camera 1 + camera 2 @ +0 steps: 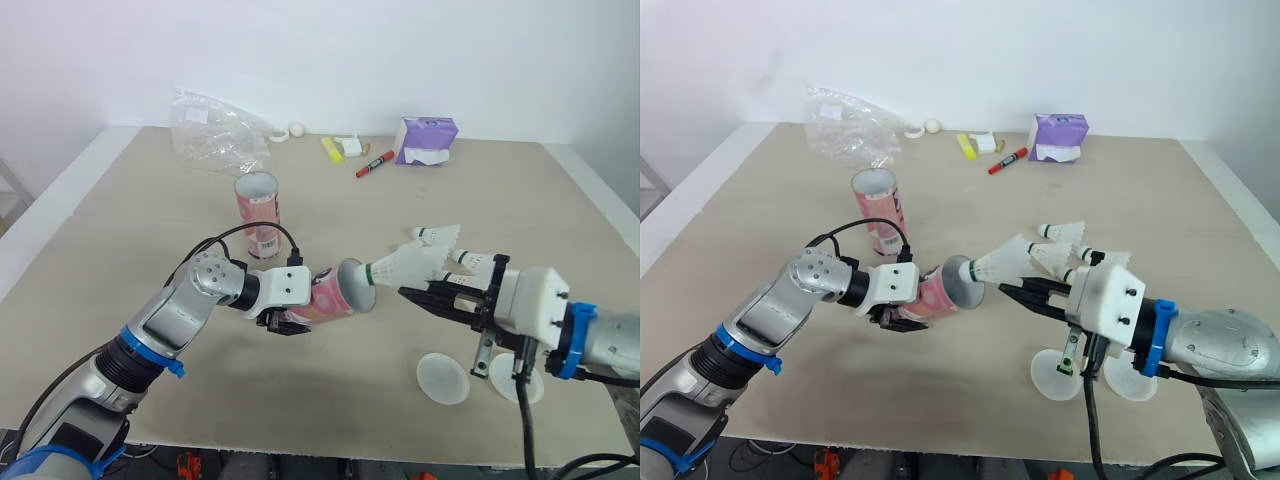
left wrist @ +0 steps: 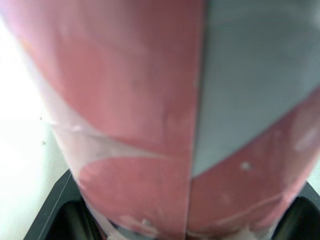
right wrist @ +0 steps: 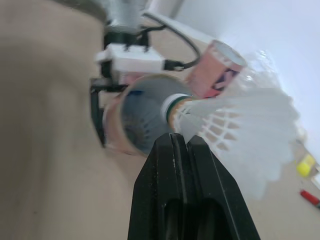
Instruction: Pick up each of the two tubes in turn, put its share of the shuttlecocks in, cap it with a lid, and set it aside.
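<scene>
My left gripper (image 1: 288,319) is shut on a pink tube (image 1: 335,295), held tilted low over the table with its open mouth toward my right arm. That tube's pink wall (image 2: 150,110) sits close between the fingers in the left wrist view. My right gripper (image 1: 412,293) is shut on a white shuttlecock (image 1: 405,265), whose cork tip is at the tube's mouth (image 3: 142,112). A second pink tube (image 1: 258,215) stands upright farther back. Two white lids (image 1: 443,378) (image 1: 517,378) lie flat by my right arm. Loose shuttlecocks (image 1: 440,236) lie behind the right gripper.
Along the table's far side lie a crumpled clear plastic bag (image 1: 215,135), a purple tissue pack (image 1: 427,140), a red marker (image 1: 374,164), a yellow item (image 1: 332,150) and a tape roll (image 1: 279,134). The table's front edge (image 1: 330,455) runs just below both arms.
</scene>
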Available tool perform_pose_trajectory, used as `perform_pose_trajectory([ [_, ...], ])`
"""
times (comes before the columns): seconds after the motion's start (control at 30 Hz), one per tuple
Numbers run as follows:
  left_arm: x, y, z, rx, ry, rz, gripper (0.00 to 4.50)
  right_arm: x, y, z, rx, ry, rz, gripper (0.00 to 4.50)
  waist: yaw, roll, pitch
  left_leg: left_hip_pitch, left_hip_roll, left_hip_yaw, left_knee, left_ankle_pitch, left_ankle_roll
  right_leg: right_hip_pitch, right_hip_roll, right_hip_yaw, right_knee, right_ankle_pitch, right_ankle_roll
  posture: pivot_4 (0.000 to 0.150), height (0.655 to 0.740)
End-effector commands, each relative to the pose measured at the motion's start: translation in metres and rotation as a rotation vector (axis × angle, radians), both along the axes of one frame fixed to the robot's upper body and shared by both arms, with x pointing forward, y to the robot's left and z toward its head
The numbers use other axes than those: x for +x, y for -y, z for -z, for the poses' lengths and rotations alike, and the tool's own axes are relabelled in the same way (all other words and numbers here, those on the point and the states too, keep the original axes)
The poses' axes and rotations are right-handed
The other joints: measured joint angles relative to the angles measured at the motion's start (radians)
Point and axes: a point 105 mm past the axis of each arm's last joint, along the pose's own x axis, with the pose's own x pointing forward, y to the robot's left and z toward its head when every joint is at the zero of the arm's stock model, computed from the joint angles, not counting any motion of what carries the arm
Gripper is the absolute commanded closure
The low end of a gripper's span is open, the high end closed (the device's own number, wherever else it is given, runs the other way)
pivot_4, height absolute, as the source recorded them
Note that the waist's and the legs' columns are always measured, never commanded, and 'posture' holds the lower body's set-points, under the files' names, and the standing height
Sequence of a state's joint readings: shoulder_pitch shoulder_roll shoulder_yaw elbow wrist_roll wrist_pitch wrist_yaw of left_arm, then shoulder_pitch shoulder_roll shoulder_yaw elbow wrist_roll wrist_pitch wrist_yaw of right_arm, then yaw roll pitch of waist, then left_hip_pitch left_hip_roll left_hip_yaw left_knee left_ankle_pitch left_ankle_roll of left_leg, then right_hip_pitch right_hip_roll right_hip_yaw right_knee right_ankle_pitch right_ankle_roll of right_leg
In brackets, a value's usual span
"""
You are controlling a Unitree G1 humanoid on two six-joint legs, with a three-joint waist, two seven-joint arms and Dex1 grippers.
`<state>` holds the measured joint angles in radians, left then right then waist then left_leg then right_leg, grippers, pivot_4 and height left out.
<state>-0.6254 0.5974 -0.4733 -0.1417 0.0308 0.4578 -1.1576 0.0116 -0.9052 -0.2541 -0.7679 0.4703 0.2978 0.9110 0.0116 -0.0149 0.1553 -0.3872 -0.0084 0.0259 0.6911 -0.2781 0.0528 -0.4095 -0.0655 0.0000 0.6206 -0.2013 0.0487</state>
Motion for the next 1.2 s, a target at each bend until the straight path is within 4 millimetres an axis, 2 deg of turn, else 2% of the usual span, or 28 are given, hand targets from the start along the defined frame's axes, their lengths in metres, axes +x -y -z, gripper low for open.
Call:
perform_pose_trajectory([
  [0.03,0.003,-0.007,0.018,0.054,-0.035,-0.050,1.48,0.002,-0.007,0.006,-0.061,0.031,-0.033,4.47,0.001,0.000,0.000,0.000,0.000,0.000,0.000,0.000,0.000,0.000,-0.001,-0.001,0.000,0.000,0.000,0.150,0.7400],
  [0.13,0.002,-0.007,0.018,0.056,-0.037,-0.051,1.48,0.004,-0.012,0.006,-0.045,0.025,-0.052,4.47,0.001,0.000,0.000,-0.002,0.000,0.000,0.000,0.000,0.000,0.000,-0.002,-0.003,0.000,0.000,-0.001,0.150,0.7400],
  [0.17,0.002,-0.008,0.018,0.056,-0.037,-0.051,1.48,0.004,-0.014,0.005,-0.036,0.025,-0.058,3.86,0.001,0.000,0.000,-0.002,0.000,0.000,0.000,0.000,0.000,0.000,-0.002,-0.003,-0.001,0.000,-0.001,0.150,0.7400],
  [0.23,0.002,-0.008,0.019,0.056,-0.038,-0.052,1.48,0.005,-0.016,0.002,-0.013,0.011,-0.060,3.23,0.001,0.000,0.000,-0.002,0.000,0.000,0.000,0.000,0.000,0.000,-0.003,-0.004,-0.001,0.000,-0.001,0.150,0.7400],
  [0.27,0.002,-0.008,0.019,0.056,-0.038,-0.053,1.48,0.006,-0.016,0.001,-0.004,0.006,-0.056,2.57,0.001,-0.001,0.000,-0.002,0.000,0.000,0.000,0.000,0.000,0.000,-0.003,-0.004,-0.001,0.000,-0.001,0.150,0.7400],
  [0.33,0.001,-0.008,0.019,0.056,-0.039,-0.053,1.48,0.006,-0.013,-0.001,0.042,-0.022,-0.034,1.72,0.001,-0.001,0.000,-0.003,0.000,0.000,0.000,0.000,0.000,0.000,-0.003,-0.005,-0.001,0.000,-0.001,0.150,0.7400],
  [0.43,-0.001,-0.007,0.020,0.054,-0.041,-0.050,1.48,0.013,0.004,-0.007,0.183,-0.087,0.083,0.23,0.002,-0.001,0.000,-0.003,0.000,-0.001,0.000,0.000,0.000,0.000,-0.004,-0.006,-0.002,0.000,-0.001,0.150,0.7400],
  [0.47,-0.001,-0.007,0.020,0.054,-0.041,-0.050,1.48,0.016,0.013,-0.006,0.225,-0.113,0.139,0.10,0.003,-0.001,0.000,-0.004,0.000,-0.001,0.000,0.000,0.000,0.000,-0.005,-0.006,-0.002,0.000,-0.001,0.150,0.7400],
  [0.63,-0.002,-0.006,0.021,0.054,-0.042,-0.044,1.48,0.032,0.084,0.017,0.456,-0.267,0.512,0.10,0.006,-0.001,0.000,-0.004,0.000,-0.002,0.000,0.000,0.000,0.000,-0.007,-0.007,-0.003,0.000,-0.002,0.150,0.7400],
  [0.77,-0.002,-0.005,0.020,0.055,-0.042,-0.039,1.48,0.037,0.120,0.030,0.531,-0.282,0.701,0.10,0.006,0.002,-0.001,-0.004,0.000,-0.002,-0.001,0.000,0.000,0.000,-0.007,-0.006,-0.003,0.000,-0.002,0.150,0.7400],
  [0.93,-0.002,-0.005,0.021,0.059,-0.040,-0.033,1.48,0.037,0.145,0.051,0.558,-0.332,0.821,0.10,0.006,0.004,-0.001,-0.004,0.000,-0.002,-0.002,0.000,0.000,0.000,-0.007,-0.008,-0.003,0.000,-0.003,0.150,0.7400],
  [1.1,-0.003,-0.005,0.021,0.061,-0.041,-0.031,1.48,0.040,0.144,0.078,0.555,-0.418,0.838,0.10,0.005,0.005,-0.001,-0.004,0.000,0.000,-0.002,0.000,0.000,0.000,-0.006,-0.008,-0.003,-0.001,-0.002,0.150,0.7400],
  [1.2,-0.003,-0.005,0.021,0.062,-0.040,-0.030,1.48,0.045,0.138,0.085,0.576,-0.434,0.828,0.10,0.005,0.005,-0.001,-0.004,0.000,0.000,-0.002,0.000,0.000,0.000,-0.005,-0.009,-0.003,-0.001,-0.002,0.150,0.7400],
])
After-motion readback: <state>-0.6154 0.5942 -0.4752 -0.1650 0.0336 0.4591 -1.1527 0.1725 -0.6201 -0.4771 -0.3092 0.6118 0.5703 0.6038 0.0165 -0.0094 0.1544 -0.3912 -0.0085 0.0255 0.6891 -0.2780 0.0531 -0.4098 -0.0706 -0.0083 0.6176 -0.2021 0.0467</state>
